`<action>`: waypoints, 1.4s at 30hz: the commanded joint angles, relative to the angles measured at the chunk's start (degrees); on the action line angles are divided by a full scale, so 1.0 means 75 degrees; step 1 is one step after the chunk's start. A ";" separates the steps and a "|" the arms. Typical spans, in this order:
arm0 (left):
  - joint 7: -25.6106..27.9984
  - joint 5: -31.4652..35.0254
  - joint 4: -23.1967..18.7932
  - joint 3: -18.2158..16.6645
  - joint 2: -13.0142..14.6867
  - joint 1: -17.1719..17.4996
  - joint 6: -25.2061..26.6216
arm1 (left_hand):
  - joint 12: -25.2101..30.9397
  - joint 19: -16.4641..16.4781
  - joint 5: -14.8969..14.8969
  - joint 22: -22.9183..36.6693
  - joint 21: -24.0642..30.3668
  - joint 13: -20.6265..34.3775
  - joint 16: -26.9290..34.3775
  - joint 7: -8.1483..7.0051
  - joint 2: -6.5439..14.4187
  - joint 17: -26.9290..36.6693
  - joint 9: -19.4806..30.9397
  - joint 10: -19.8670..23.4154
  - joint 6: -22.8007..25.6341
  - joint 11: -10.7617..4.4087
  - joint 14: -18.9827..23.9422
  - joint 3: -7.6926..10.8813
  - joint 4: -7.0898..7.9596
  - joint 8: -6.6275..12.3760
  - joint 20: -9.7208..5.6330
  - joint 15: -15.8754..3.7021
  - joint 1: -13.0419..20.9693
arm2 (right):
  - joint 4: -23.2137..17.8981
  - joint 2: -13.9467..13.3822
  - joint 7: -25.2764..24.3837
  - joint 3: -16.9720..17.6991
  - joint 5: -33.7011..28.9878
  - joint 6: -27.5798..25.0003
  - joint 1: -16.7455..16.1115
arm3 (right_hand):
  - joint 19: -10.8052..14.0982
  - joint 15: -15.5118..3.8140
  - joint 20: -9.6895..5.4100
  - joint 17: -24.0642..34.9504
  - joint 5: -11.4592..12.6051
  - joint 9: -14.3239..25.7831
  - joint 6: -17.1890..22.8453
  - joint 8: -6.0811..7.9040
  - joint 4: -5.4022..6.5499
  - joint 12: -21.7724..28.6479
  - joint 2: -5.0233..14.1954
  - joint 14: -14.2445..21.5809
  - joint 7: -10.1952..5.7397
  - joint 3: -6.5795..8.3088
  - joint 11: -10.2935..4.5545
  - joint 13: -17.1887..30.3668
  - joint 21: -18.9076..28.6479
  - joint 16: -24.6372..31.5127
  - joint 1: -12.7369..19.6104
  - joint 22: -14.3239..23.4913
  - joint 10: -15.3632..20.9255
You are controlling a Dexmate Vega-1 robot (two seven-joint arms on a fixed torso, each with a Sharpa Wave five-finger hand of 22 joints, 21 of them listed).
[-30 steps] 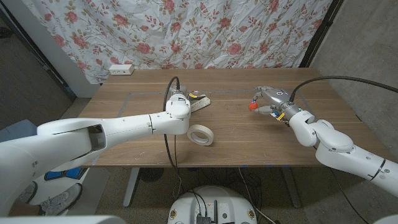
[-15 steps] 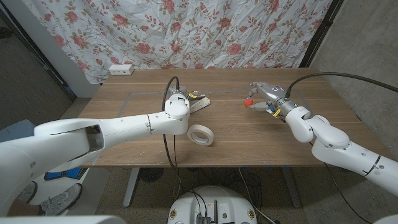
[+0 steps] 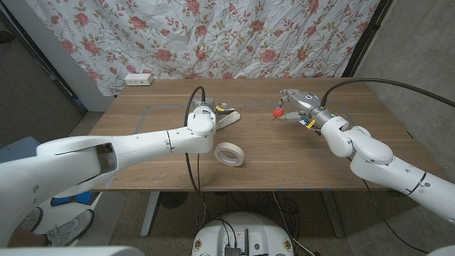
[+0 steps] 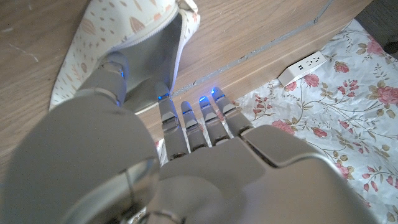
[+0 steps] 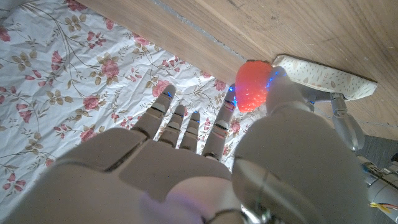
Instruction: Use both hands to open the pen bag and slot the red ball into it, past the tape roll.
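Your right hand (image 3: 298, 105) pinches the textured red ball (image 3: 279, 112) between thumb and one finger, the other fingers (image 5: 186, 127) held straight and slightly apart. It carries the ball above the wooden bench (image 3: 270, 153) at about one o'clock from the bench's middle. Your left hand (image 3: 205, 118) is at the cream speckled fabric pen bag (image 3: 229, 115), which lies at about eleven o'clock; the thumb (image 4: 111, 78) and index fingertip reach into the bag's unzipped mouth, the other fingers (image 4: 208, 115) stretch straight outside it, so the thumb and index finger hold the mouth open. What you see of the bag's inside shows plain lining; deeper in, you cannot tell. The cream roll of masking tape (image 3: 229, 153) lies flat near the front edge, at about six o'clock, apart from both hands.
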 commanded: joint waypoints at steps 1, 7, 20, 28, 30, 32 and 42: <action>-0.0175 0.0261 0.0086 -0.0248 0.0021 0.0154 -0.0334 | -0.0005 -0.0040 -0.0005 0.0019 0.0012 0.0022 -0.0014 -0.0021 -0.0062 0.0041 0.0009 -0.0049 -0.0049 0.0007 -0.0014 -0.0036 -0.0001 0.0004 -0.0028 -0.0142 -0.0050 | 0.0213 0.0391 0.0280 -0.0246 -0.0104 0.0345 0.0534 | -0.0010 0.0060 0.0035 0.0027 0.0045 0.0031 0.0200 0.0084 -0.0006 -0.0014 0.0049 -0.0023 -0.0249 -0.0016 0.0013 0.0020 -0.0011 -0.0012 -0.0001 0.0010 -0.0027; -0.0311 0.0445 0.0030 -0.0355 0.0038 0.0259 -0.0345 | 0.0000 -0.0059 -0.0007 0.0019 0.0010 0.0022 -0.0009 -0.0013 -0.0057 0.0041 0.0007 -0.0061 -0.0080 0.0008 -0.0023 -0.0055 0.0003 0.0009 -0.0033 -0.0142 -0.0060 | 0.0326 0.0573 0.0370 -0.0387 -0.0192 0.0487 0.0771 | -0.0016 0.0060 0.0042 0.0029 0.0045 0.0026 0.0169 0.0069 -0.0002 -0.0014 0.0039 -0.0032 -0.0248 -0.0028 0.0018 0.0020 -0.0010 -0.0019 -0.0018 0.0010 -0.0032; -0.0571 0.0769 -0.0173 -0.0539 0.0117 0.0485 -0.0333 | 0.0007 -0.0083 -0.0014 0.0019 0.0013 0.0022 -0.0004 -0.0006 -0.0054 0.0042 0.0004 -0.0092 -0.0162 -0.0010 -0.0054 -0.0098 0.0001 0.0017 -0.0035 -0.0135 -0.0068 | 0.0702 0.0914 0.0520 -0.0625 -0.0179 0.0900 0.1240 | -0.0029 0.0078 0.0056 0.0033 0.0047 0.0016 0.0144 0.0054 0.0007 -0.0025 0.0038 -0.0033 -0.0250 -0.0042 0.0014 0.0021 -0.0008 -0.0023 -0.0040 0.0011 -0.0066; -0.0684 0.0937 -0.0235 -0.0650 0.0149 0.0610 -0.0382 | 0.0012 -0.0106 -0.0022 0.0019 0.0012 0.0022 -0.0001 0.0006 -0.0057 0.0042 0.0001 -0.0111 -0.0255 0.0003 -0.0073 -0.0131 -0.0001 0.0010 -0.0035 -0.0132 -0.0075 | 0.0913 0.1129 0.0696 -0.0819 -0.0217 0.1076 0.1552 | -0.0048 0.0102 0.0068 0.0036 0.0049 0.0008 0.0123 0.0040 0.0009 -0.0033 0.0038 -0.0075 -0.0250 -0.0050 0.0024 0.0022 -0.0010 -0.0042 -0.0051 0.0011 -0.0096; -0.0705 0.0969 -0.0245 -0.0688 0.0151 0.0645 -0.0404 | 0.0011 -0.0107 -0.0023 0.0018 0.0013 0.0022 -0.0001 0.0000 -0.0057 0.0042 0.0001 -0.0119 -0.0268 -0.0001 -0.0078 -0.0137 -0.0001 0.0010 -0.0037 -0.0136 -0.0077 | 0.0963 0.1180 0.0712 -0.0859 -0.0225 0.1122 0.1615 | -0.0054 0.0098 0.0072 0.0037 0.0049 0.0006 0.0117 0.0037 0.0009 -0.0033 0.0038 -0.0082 -0.0250 -0.0052 0.0026 0.0022 -0.0011 -0.0045 -0.0053 0.0011 -0.0098; -0.0728 0.1016 -0.0256 -0.0713 0.0155 0.0674 -0.0421 | 0.0011 -0.0109 -0.0024 0.0018 0.0014 0.0022 0.0000 0.0007 -0.0058 0.0042 0.0000 -0.0124 -0.0278 0.0013 -0.0080 -0.0142 -0.0001 0.0012 -0.0037 -0.0128 -0.0079 | 0.0999 0.1236 0.0744 -0.0902 -0.0254 0.1127 0.1676 | -0.0060 0.0102 0.0071 0.0038 0.0050 0.0004 0.0114 0.0034 0.0009 -0.0033 0.0037 -0.0082 -0.0250 -0.0053 0.0032 0.0022 -0.0012 -0.0045 -0.0054 0.0011 -0.0101; -0.0865 0.1222 -0.0269 -0.0860 0.0162 0.0796 -0.0615 | 0.0013 -0.0138 -0.0029 0.0018 0.0011 0.0022 -0.0001 0.0010 -0.0056 0.0042 -0.0002 -0.0154 -0.0334 0.0014 -0.0110 -0.0176 0.0001 0.0019 -0.0025 -0.0119 -0.0090 | 0.1291 0.1500 0.0845 -0.1157 -0.0378 0.1381 0.2055 | -0.0077 0.0131 0.0076 0.0040 0.0053 -0.0006 0.0085 0.0017 0.0007 -0.0034 0.0028 -0.0086 -0.0250 -0.0063 0.0034 0.0022 -0.0013 -0.0050 -0.0063 0.0011 -0.0113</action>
